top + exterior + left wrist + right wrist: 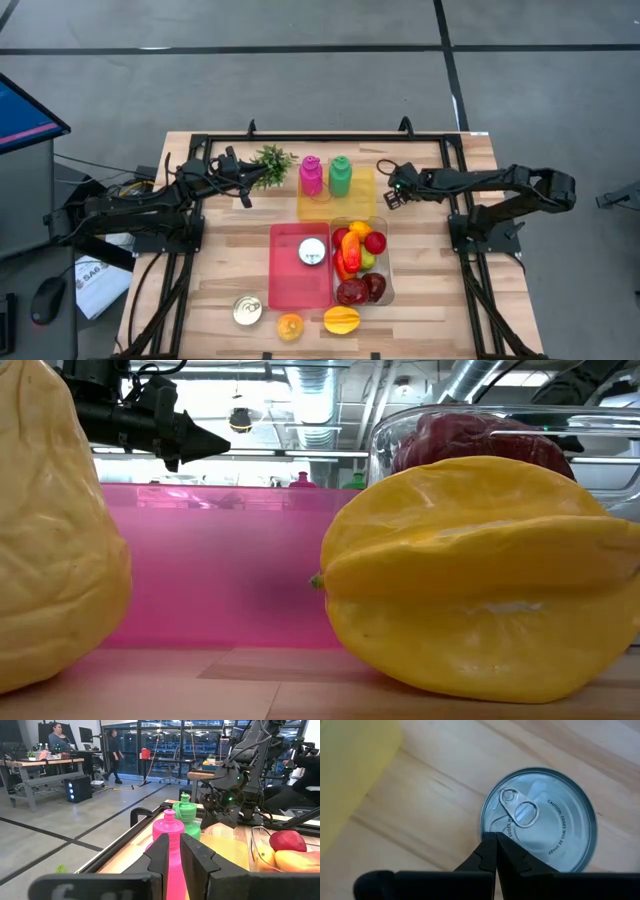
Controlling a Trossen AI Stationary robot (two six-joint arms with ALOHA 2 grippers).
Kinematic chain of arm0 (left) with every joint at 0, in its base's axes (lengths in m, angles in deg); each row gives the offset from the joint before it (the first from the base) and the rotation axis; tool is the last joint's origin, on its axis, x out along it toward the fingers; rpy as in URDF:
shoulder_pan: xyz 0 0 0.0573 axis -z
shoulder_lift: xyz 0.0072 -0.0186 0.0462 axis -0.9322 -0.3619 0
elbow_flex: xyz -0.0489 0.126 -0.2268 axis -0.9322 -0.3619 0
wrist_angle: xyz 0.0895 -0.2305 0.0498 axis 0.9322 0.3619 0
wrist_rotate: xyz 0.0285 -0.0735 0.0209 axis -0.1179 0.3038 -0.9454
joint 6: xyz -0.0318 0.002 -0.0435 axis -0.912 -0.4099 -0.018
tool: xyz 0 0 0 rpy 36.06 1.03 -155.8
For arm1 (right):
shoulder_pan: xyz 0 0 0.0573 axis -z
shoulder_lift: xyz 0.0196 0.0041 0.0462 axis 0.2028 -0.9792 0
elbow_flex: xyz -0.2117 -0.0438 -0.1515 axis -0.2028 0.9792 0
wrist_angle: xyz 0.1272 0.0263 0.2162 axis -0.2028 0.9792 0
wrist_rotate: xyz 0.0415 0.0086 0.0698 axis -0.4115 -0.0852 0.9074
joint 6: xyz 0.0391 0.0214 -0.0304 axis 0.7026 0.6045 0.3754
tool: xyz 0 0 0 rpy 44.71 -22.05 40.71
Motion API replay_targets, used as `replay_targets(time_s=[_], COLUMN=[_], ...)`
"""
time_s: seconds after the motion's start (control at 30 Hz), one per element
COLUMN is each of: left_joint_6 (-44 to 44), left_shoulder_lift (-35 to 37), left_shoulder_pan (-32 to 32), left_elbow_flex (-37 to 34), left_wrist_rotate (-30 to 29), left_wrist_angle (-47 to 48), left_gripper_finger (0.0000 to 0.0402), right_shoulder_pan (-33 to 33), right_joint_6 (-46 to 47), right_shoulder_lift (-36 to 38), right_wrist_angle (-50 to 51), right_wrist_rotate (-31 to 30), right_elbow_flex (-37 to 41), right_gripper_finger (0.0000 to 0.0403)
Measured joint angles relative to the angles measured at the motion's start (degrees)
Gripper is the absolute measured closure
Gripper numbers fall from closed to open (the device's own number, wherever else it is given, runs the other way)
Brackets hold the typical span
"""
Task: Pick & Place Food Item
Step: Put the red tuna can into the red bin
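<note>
Still early: my right end effector point(388, 196), fingers closed and empty, hovers over a can point(538, 818); the left end effector point(243, 190), narrow, waits behind.

Your wooden surface point(230, 265) carries a pink tray point(285, 285), clear bin point(388, 285), yellow mat point(362, 185), two bottles point(311, 176), plant point(271, 162), can point(247, 310) and two loose fruits point(341, 320).

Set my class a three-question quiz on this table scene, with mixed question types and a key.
1. Fill in: the right end effector hangs above a metal ___.
2. Which is nearer the plant? A) left end effector B) right end effector
3. True or false: the pink bottle stands beside the green bottle.
Key: 1 can; 2 A; 3 true.
</note>
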State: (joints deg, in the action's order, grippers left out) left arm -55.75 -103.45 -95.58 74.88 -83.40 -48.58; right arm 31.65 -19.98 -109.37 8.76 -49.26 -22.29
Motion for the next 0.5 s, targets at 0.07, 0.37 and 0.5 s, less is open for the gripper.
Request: replay_targets(time_s=[0.07, 0.37, 0.5], left_joint_6=[-0.01, -0.01, -0.01], left_shoulder_lift=[0.0, 0.0, -0.02], left_shoulder_pan=[-0.01, 0.0, 0.0], left_elbow_flex=[0.0, 0.0, -0.02], left_wrist_rotate=[0.0, 0.0, 0.01], left_wrist_angle=[0.0, 0.0, 0.0], left_gripper_finger=[0.0367, 0.0367, 0.0367], right_shoulder_pan=[-0.93, -4.22, -4.9], right_joint_6=[-0.01, 1.05, 1.17], right_shoulder_lift=[-0.49, -6.81, -7.14], right_wrist_angle=[0.17, -2.02, -2.93], right_wrist_rotate=[-0.14, 0.67, 1.48], right_elbow_flex=[-0.02, -0.09, 0.09], right_gripper_finger=[0.0403, 0.0403, 0.0403])
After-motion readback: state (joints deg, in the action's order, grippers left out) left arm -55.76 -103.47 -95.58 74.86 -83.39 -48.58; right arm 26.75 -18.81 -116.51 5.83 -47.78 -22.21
